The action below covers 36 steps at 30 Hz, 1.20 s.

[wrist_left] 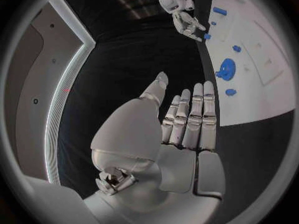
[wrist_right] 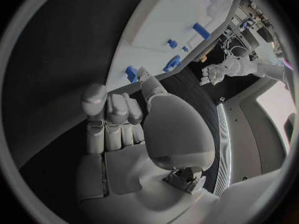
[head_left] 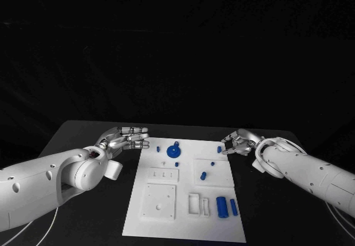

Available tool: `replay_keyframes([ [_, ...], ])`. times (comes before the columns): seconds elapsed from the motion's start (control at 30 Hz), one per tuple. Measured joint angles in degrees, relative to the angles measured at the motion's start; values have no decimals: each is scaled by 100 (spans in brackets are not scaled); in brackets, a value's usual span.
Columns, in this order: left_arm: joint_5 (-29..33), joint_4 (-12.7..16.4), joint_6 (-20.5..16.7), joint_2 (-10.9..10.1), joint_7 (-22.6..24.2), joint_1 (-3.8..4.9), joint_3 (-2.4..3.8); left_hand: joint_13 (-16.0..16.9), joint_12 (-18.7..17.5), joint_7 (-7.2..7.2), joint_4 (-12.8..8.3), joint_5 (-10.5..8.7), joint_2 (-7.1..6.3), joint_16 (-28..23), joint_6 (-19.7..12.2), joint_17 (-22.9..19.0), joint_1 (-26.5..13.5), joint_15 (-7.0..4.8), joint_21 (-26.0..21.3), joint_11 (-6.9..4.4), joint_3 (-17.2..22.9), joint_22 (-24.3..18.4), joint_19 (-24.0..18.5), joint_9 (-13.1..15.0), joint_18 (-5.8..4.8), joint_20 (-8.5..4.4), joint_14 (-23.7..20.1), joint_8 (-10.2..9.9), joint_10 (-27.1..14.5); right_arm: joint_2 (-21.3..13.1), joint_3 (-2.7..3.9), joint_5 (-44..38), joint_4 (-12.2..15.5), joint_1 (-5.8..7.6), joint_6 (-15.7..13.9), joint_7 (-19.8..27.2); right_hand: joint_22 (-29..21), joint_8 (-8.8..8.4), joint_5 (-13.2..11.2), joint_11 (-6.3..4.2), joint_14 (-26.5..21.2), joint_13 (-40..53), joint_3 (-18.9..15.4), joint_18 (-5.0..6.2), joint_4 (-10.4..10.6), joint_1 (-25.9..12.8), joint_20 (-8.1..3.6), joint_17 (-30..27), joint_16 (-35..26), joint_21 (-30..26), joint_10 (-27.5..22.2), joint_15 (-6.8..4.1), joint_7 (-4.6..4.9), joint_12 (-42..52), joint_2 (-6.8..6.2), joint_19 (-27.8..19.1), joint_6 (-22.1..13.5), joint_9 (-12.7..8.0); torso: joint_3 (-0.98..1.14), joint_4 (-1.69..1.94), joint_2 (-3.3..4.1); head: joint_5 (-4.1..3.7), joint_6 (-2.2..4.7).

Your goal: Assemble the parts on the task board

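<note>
The white task board [head_left: 185, 192] lies mid-table with several blue parts on it. A round blue disc [head_left: 174, 150] [wrist_left: 225, 68] sits near its far edge, a small blue peg [head_left: 219, 149] [wrist_right: 131, 73] at its far right edge, and a blue cylinder [head_left: 221, 205] near the front. My left hand [head_left: 124, 137] [wrist_left: 187, 119] hovers off the board's far left corner, fingers stretched out, holding nothing. My right hand [head_left: 238, 142] [wrist_right: 118, 119] is by the far right corner with fingers curled in and nothing inside. Its thumb tip reaches close beside the small peg; I cannot tell whether it touches.
Raised white blocks [head_left: 161, 200] and slotted holders [head_left: 198, 203] occupy the board's near half. Black table [head_left: 89, 133] surrounds the board. My right hand [wrist_left: 184, 20] appears across the board in the left wrist view, and my left hand [wrist_right: 215, 73] in the right wrist view.
</note>
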Motion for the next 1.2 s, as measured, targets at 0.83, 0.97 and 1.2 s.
replay_keyframes([
  [0.83,-58,-28,-1,25,-17,-1,-1,0,0,3,-33,0,23,0,3,0,22,0,22,0,2,0,0,0,0,0,0,0,0,330,0,117,-345,-84,-49,110,69,0,-610,0,0,41,416,0,28,-160,0,52,0,22,0,0,39,0,267,0,250,0,-3,4,-7,61,-64],
  [0.97,-61,-34,-1,32,-20,-2,-1,0,0,3,-33,0,23,0,3,0,22,0,22,0,2,0,0,0,0,0,0,0,0,354,0,134,-378,-96,-58,114,78,0,-795,1,0,48,608,0,-17,-205,0,52,1,22,0,-1,33,0,312,0,429,0,-3,2,-8,56,-69],
  [1.2,-65,-39,-1,33,-27,-4,-1,0,0,3,-33,0,23,0,3,0,22,0,22,21,2,0,0,0,0,0,0,0,-21,369,0,151,-392,-106,-66,117,90,0,-865,1,0,57,831,0,-71,-249,0,59,1,22,0,-1,23,28,356,0,558,0,1,1,-11,57,-78],
])
